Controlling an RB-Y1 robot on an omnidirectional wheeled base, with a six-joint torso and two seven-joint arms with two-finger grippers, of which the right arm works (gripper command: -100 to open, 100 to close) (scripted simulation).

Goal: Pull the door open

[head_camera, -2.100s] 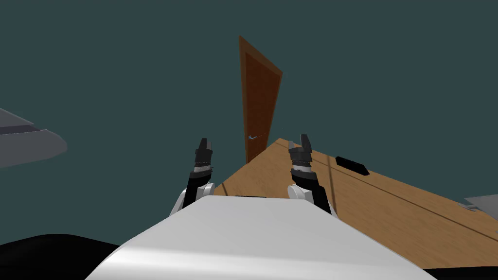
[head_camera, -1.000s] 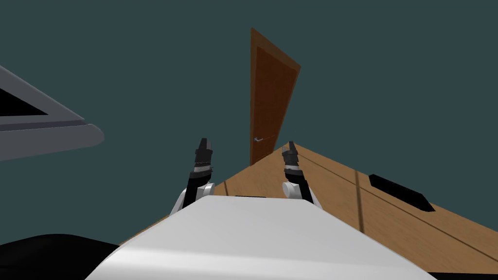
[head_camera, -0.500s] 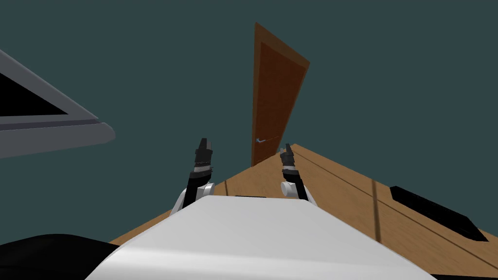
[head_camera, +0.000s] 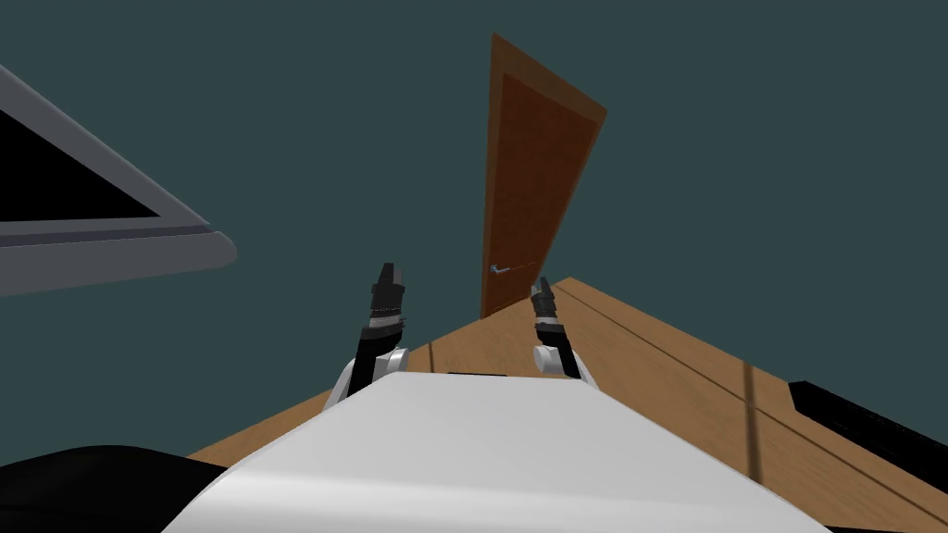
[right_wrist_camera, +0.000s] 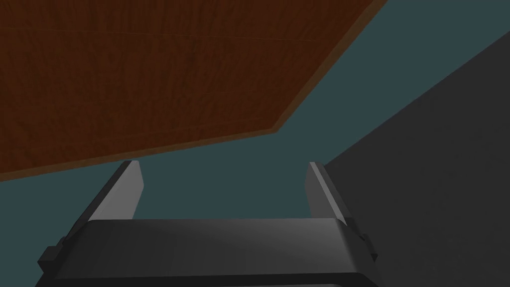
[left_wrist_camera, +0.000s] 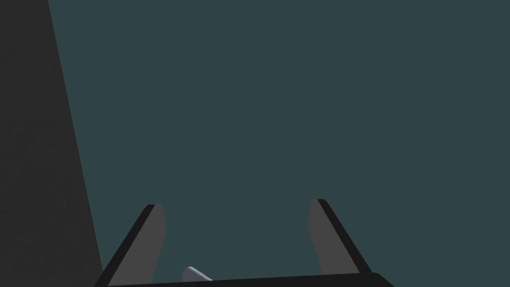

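Head view places the brown door [head_camera: 532,185] just right of centre in the upper half of the frame, standing shut in a teal wall [head_camera: 278,111], with its small silvery handle [head_camera: 500,268] low on the door's left edge, close above where the wooden floor [head_camera: 667,370] meets the wall. The right gripper [head_camera: 540,294] sits just below and to the right of that handle in the frame, not yet touching it as far as I can judge. In the right wrist view the right gripper [right_wrist_camera: 221,167] has its jaws spread wide with nothing between them, and the door [right_wrist_camera: 149,74] panel lies ahead of the fingertips. The left gripper [head_camera: 389,278] is raised left of centre, well apart from the door, and the left wrist view shows the left gripper [left_wrist_camera: 236,204] released too, its jaws parted and empty. The step in hand looks like the reach for the handle. To do it well, the right hand should line up so the lever passes squarely between the jaws, close on it out toward its free end, press it down, then draw back along the door's arc, the hinges presumably being on the far edge from the handle. Thin blades may slip off so slim a lever, so the grip should be firm before any pull.
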